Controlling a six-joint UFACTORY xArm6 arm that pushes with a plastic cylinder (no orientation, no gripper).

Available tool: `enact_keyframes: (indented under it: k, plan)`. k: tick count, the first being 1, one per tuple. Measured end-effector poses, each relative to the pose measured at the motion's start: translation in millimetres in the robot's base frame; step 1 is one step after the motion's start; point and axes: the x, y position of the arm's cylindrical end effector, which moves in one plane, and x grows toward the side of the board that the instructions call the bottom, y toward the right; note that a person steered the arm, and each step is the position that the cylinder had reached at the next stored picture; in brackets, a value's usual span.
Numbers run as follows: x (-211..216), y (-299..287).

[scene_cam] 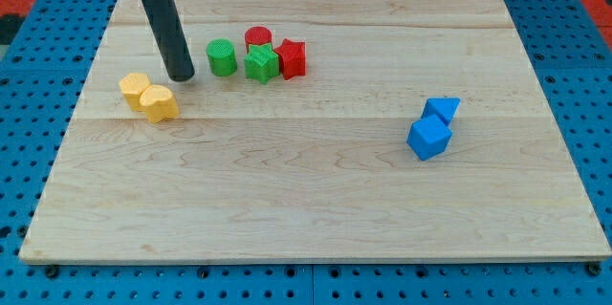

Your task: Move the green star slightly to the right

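The green star (260,63) lies on the wooden board (316,200) at the view's upper left, packed between a green cylinder (221,56) on its left, a red cylinder (258,38) above it and a red star (292,58) on its right. My tip (181,77) is down on the board to the left of the green cylinder, a short gap away from it and further left of the green star. The rod rises from the tip toward the view's top left.
Two yellow blocks, one a hexagon shape (135,87) and one a heart shape (159,103), lie just below and left of my tip. A blue cube (428,138) and a blue triangle (442,109) touch at the view's right. A blue pegboard (29,104) surrounds the board.
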Motion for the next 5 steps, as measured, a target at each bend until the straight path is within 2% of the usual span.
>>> enact_keyframes:
  k: [1, 3, 4, 5]
  plan:
    - [-27, 33]
    - [11, 27]
    - [11, 88]
    - [16, 91]
